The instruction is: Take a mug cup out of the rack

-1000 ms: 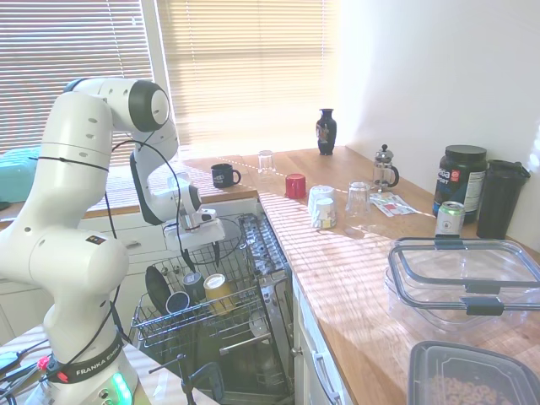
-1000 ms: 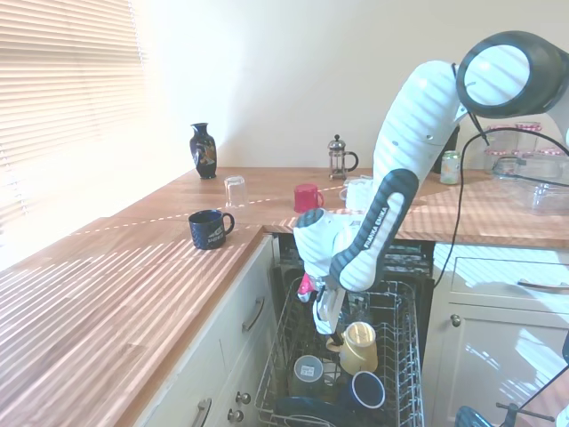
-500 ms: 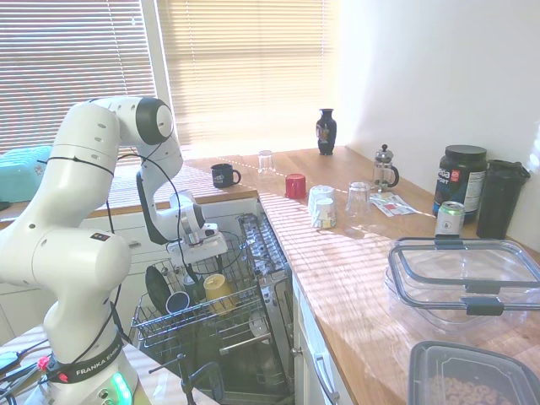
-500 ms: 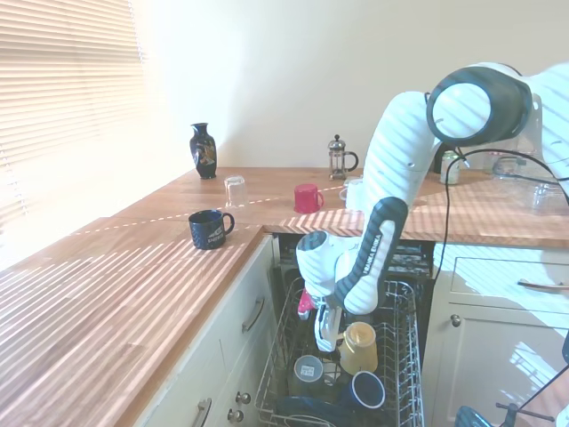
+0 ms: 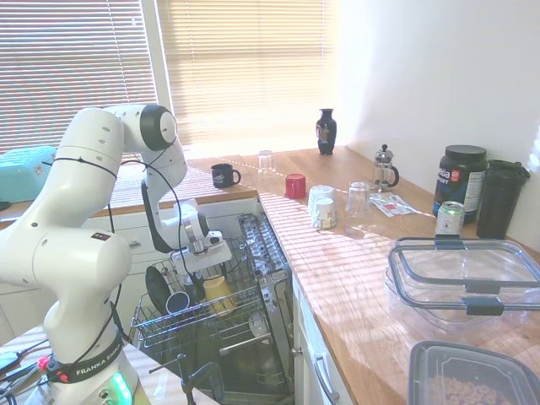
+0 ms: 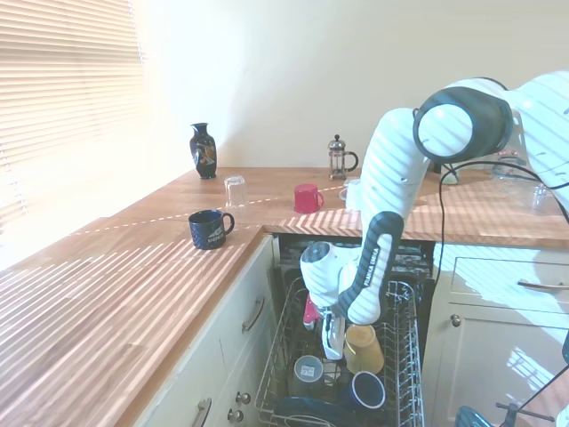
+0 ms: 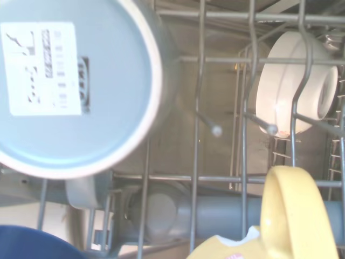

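The pale-yellow mug cup (image 5: 217, 289) (image 6: 364, 349) sits in the dark grey wire rack (image 5: 165, 327) (image 6: 283, 354), which is pulled out below the counter. My gripper (image 5: 207, 270) (image 6: 334, 342) is down among the tines, right against the mug's side. How it stands on the mug is hidden by the wrist body and the wires. In the wrist view the mug's yellow handle (image 7: 291, 210) rises from the lower edge. The mug rests in the rack, not lifted.
In the rack near the mug are an upturned grey-blue cup (image 7: 70, 86) (image 6: 308, 369), a navy cup (image 6: 367, 389) and a white cup (image 7: 296, 81). A dark plate (image 5: 156, 287) stands at the rack's end. A navy mug (image 6: 209, 228) and a red cup (image 6: 307, 197) sit on the wooden counter.
The arm has lowered over the last second, bringing the gripper down from above the rack to beside the yellow mug. The mug has tipped slightly.
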Tool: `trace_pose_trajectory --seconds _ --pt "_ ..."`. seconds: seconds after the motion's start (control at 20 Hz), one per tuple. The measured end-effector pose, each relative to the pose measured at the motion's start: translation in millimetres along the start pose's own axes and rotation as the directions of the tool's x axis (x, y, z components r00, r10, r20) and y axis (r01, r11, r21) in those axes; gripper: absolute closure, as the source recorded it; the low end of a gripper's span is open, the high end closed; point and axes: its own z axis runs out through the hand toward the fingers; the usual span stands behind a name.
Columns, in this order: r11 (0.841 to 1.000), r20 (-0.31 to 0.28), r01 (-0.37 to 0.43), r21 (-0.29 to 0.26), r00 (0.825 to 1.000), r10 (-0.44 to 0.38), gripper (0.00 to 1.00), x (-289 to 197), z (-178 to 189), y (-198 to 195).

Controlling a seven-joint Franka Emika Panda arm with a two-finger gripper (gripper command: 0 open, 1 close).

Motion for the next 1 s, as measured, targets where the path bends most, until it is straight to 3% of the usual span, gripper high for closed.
trace_pose_trajectory --seconds 0.25,0.3,0.6,1.0 --pt "0.999 0.012 0.050 -0.014 0.999 -0.049 0.00 1.8 9.6 14.0" --pt "0.998 0.019 0.056 -0.016 0.998 -0.056 1.00 2.0 11.1 16.5" --pt "0.997 0.081 0.075 -0.034 0.994 -0.072 1.00 5.2 11.8 19.9" --pt "0.996 0.165 0.092 -0.016 0.982 -0.088 1.00 19.1 2.4 14.4"
